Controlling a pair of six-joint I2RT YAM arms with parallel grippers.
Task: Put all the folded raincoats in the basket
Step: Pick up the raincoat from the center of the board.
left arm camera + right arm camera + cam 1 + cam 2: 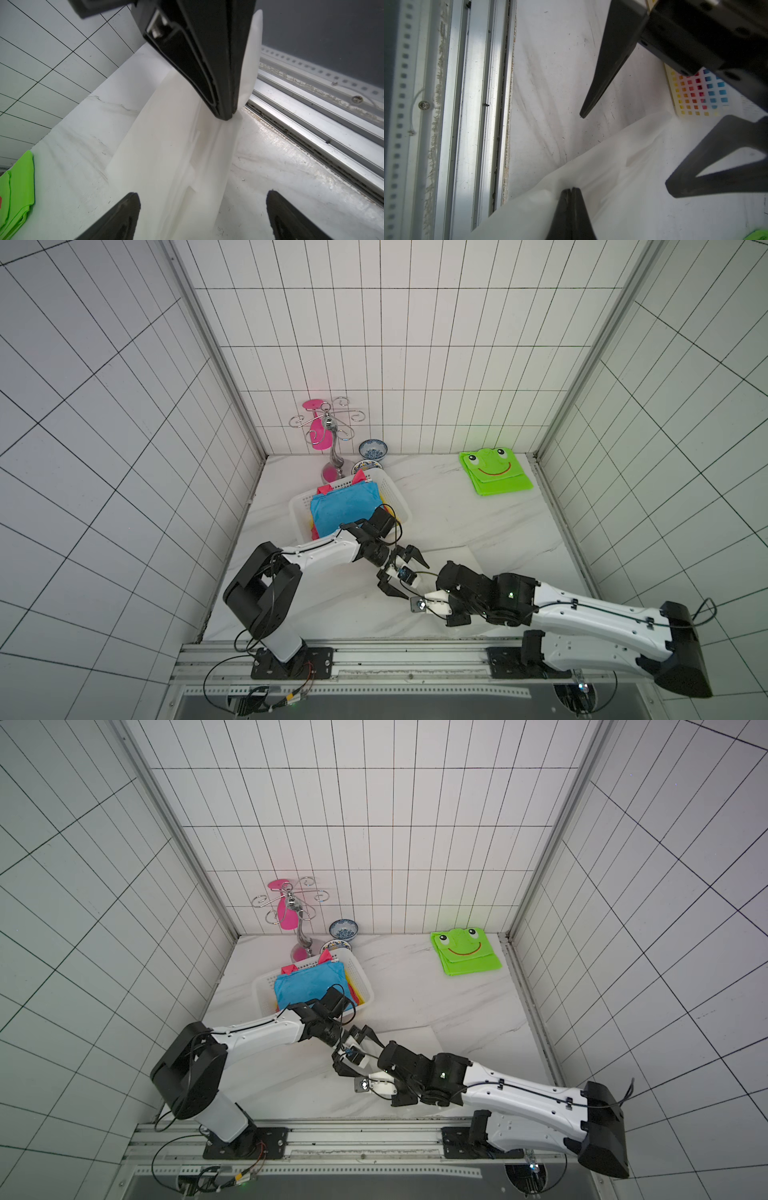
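The basket (392,494) is sitting at ten o'clock. The white folded raincoat (170,145) is lying at six o'clock; right jaws are pinching its edge, left jaws gaping open astride it. One-edge lifting could unfold it.

The left arm (320,551) and right arm (590,614) share white shell links, black joints and bulky black housings (262,593). Thin black cables (602,605) run clipped along the white links. A green light (510,595) glows on the right forearm. The left pincer (202,193) and right pincer (572,193) each carry two black tapering fingers (124,218).
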